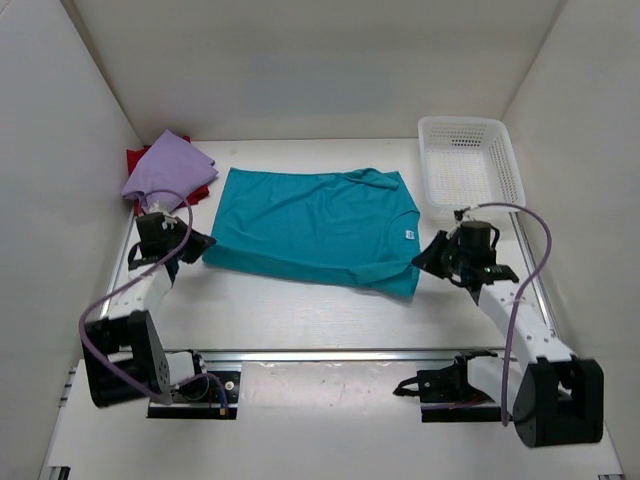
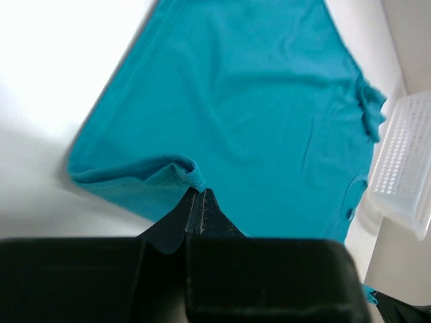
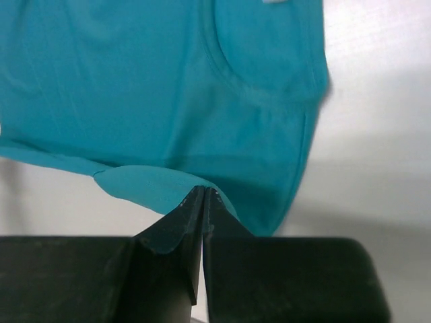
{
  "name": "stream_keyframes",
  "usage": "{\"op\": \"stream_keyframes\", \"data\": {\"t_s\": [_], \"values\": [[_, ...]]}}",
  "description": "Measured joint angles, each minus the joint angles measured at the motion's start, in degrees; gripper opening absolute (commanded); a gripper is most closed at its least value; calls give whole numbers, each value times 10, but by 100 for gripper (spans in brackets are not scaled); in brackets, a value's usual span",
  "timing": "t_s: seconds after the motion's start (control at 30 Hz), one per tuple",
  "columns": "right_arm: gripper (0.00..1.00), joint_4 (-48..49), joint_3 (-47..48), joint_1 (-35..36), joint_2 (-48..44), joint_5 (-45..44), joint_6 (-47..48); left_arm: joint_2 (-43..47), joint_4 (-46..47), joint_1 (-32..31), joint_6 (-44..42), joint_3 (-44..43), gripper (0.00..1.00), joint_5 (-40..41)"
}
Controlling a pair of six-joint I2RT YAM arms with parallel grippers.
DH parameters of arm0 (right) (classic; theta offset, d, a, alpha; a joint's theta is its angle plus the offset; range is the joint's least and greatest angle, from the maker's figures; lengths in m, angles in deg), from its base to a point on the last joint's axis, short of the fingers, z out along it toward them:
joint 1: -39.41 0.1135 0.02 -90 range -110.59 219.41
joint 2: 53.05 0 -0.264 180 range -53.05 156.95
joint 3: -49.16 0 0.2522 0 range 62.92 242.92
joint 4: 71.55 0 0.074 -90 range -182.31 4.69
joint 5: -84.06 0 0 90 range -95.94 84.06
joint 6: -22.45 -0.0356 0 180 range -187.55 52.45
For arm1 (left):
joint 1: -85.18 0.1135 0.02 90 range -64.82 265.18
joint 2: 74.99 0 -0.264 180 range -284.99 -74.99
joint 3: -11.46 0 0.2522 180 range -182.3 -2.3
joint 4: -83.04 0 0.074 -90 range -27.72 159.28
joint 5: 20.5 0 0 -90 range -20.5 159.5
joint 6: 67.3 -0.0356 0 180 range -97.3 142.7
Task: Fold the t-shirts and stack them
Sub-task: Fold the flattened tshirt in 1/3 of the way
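Top view: the teal t-shirt (image 1: 310,225) lies flat mid-table, my left gripper (image 1: 197,243) at its near hem corner, my right gripper (image 1: 428,257) at its near sleeve, with the lavender t-shirt (image 1: 168,168) folded on the red t-shirt (image 1: 134,157) far left, evidently the stack. Left wrist view: jaws clenched on a raised fold of hem. Right wrist view: jaws pinched on a lifted edge, I judge to carry both ends over together.

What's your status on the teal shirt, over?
Left gripper shut on teal shirt, near hem corner. Right gripper shut on its near edge, collar end. Shirt spread flat. Basket far right, not in the way.
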Motion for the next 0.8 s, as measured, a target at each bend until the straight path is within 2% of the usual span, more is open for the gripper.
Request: {"op": "stream_keyframes", "data": {"t_s": [0.27, 0.67, 0.77, 0.8], "values": [[0, 75, 139, 22, 186, -5, 42, -153, 44, -17, 19, -107, 0, 22], [0, 111, 263, 31, 391, -19, 69, -279, 49, -28, 19, -150, 0, 59], [0, 120, 268, 34, 411, -23, 70, -287, 53, -28, 19, -151, 9, 63], [0, 122, 268, 36, 414, -25, 70, -288, 53, -27, 18, -152, 16, 65]]}}
